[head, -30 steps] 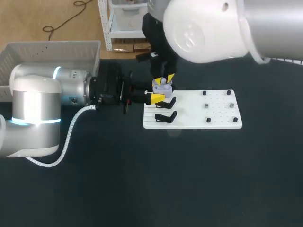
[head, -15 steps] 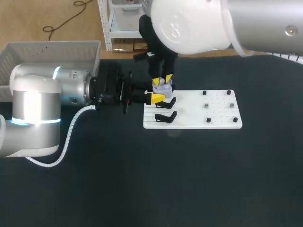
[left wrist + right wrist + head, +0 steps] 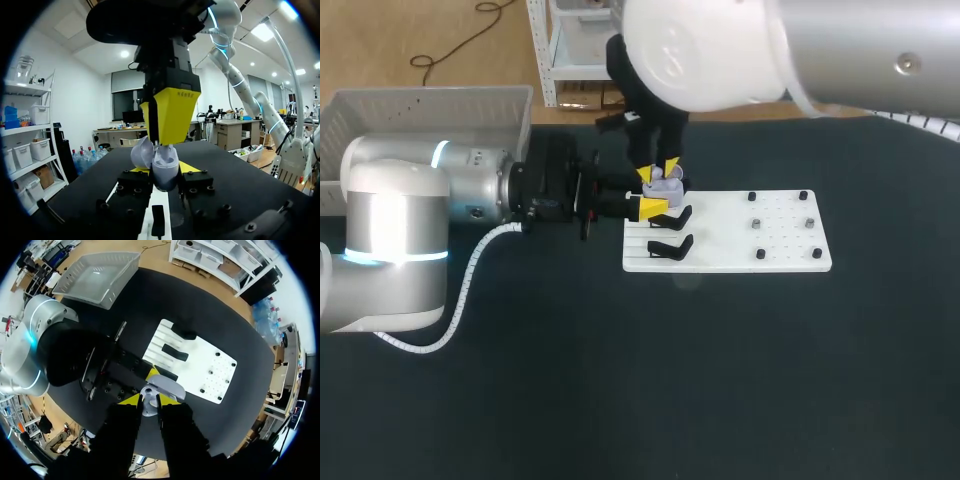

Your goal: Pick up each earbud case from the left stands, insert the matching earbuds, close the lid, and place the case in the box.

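At the far left corner of the white board (image 3: 720, 262): earbud case (image 3: 665, 184), lid open, above the black stands (image 3: 670, 246).
Left gripper (image 3: 656, 198): clamped on the case from both sides.
Right gripper (image 3: 658, 170): directly over the open case; its hold cannot be told.
Risk: a skewed downward push could tilt the case in its clamp, or an earbud could miss its seat and drop.

Above the white board (image 3: 740, 252), the left gripper (image 3: 655, 196) and right gripper (image 3: 658, 168) meet at the earbud case (image 3: 667, 185).
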`<state>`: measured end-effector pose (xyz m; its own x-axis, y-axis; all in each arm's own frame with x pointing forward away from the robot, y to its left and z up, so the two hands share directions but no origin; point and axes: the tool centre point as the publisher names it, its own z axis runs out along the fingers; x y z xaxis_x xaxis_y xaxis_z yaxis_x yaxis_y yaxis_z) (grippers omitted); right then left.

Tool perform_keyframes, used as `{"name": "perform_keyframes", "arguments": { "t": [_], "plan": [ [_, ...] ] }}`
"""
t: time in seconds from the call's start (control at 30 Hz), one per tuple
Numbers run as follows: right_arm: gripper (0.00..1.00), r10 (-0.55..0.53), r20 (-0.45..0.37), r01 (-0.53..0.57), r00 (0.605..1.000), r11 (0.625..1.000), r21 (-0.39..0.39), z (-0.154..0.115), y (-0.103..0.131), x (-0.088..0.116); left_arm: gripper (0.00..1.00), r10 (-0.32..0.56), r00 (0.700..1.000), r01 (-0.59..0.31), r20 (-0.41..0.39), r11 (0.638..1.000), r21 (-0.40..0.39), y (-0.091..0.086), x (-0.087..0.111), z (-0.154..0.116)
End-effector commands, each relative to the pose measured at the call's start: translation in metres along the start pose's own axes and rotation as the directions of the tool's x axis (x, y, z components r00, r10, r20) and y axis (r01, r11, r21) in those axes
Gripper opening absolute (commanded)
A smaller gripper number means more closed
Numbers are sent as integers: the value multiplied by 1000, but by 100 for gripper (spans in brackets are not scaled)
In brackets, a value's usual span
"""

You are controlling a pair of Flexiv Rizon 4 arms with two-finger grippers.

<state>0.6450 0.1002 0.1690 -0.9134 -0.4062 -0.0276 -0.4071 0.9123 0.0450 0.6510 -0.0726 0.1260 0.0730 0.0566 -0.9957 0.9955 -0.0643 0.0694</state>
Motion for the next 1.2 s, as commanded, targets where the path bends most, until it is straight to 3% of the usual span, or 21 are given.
{"name": "perform_keyframes", "arguments": {
  "t": [0.03,1.13,1.2],
  "plan": [
    [0,-2,-8,2,1000,1000,0,1,0,-3,0,3,1000,-3,1,1000,-5,-2,1,0],
    [0,-5,-38,5,999,1000,8,10,-1,-6,0,3,1000,-3,1,1000,-5,-2,1,0],
    [40,-5,-39,6,999,1000,8,11,-1,-6,0,3,1000,-3,1,1000,-5,-2,1,0]
  ]
}}
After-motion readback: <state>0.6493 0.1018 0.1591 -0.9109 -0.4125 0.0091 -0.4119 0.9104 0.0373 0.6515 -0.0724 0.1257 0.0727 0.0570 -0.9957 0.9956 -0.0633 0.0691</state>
